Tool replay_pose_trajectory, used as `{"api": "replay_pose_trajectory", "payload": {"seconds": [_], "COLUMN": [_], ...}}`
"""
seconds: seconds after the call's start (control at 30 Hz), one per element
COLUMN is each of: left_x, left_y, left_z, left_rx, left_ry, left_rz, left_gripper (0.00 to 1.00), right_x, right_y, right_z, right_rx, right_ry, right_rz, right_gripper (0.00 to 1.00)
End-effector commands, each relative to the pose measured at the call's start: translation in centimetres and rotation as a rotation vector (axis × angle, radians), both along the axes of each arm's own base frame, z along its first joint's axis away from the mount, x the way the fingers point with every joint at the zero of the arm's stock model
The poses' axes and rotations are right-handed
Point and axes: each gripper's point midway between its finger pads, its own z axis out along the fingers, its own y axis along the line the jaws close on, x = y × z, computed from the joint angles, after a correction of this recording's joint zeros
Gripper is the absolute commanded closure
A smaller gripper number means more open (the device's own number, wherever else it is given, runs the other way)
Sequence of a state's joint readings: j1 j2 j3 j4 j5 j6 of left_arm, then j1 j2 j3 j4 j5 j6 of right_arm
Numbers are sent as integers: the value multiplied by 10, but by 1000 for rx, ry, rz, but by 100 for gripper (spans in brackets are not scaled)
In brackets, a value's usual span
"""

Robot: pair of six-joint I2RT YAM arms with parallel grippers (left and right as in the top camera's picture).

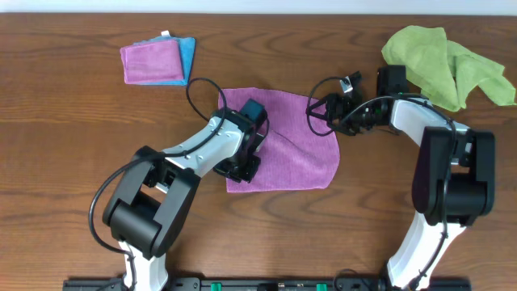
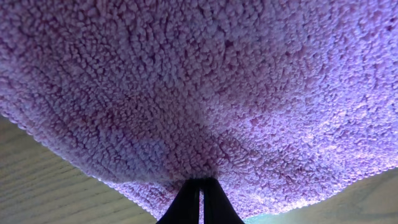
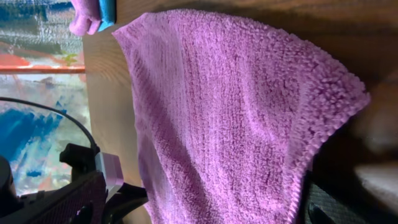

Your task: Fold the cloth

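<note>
Two arms of matching build: glossy white shells on the slim links, bulky matte black housings at the joints. Left arm [image 1: 192, 150]: carries a looping thin black cable, a teal block [image 1: 253, 110], and a left end effector [image 2: 199, 202] with dark, narrow fingers. Right arm [image 1: 420, 117]: ends in a black, cable-wrapped right end effector [image 1: 323, 109] bearing a small white tag [image 1: 349, 82].

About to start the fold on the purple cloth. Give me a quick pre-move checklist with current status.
1. Left hand closed on the purple cloth edge: ok.
2. Right hand gripping the cloth's right corner: cannot tell, the contact point is not clear in any view.
3. Cloth spread open on the table: ok.
4. Folded stack and green cloth lying apart from the purple cloth: ok.
</note>
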State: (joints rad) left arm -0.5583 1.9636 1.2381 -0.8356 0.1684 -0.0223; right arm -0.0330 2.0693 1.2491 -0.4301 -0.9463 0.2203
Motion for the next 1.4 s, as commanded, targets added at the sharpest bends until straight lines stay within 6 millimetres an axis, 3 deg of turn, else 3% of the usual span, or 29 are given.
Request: {"api": "replay_pose_trajectory", "payload": {"seconds": [0.0, 0.47, 0.83, 1.03, 1.3, 1.37], "left_x": [-5, -10, -11, -10, -8, -8], "left_y": [11, 17, 18, 17, 19, 19], "left_z": [-7, -17, -18, -18, -18, -18], "left_rx": [49, 66, 68, 66, 78, 78], "left_ry": [-1, -5, -3, -6, -16, -16], "left_rz": [-4, 20, 20, 20, 18, 19], "left_gripper": [94, 94, 94, 94, 94, 94], "right_x": [3, 4, -2, 29, 64, 78], "right_y": [2, -3, 14, 23, 29, 29], "right_z": [-2, -9, -4, 6, -14, -11], "right_rx": [-5, -54, 3, 18, 138, 164], "right_ry": [-6, 8, 84, -66, -107, -169], "right_rz": [5, -14, -25, -37, -111, -131], "right_gripper": [3, 1, 1, 1, 1, 1]}}
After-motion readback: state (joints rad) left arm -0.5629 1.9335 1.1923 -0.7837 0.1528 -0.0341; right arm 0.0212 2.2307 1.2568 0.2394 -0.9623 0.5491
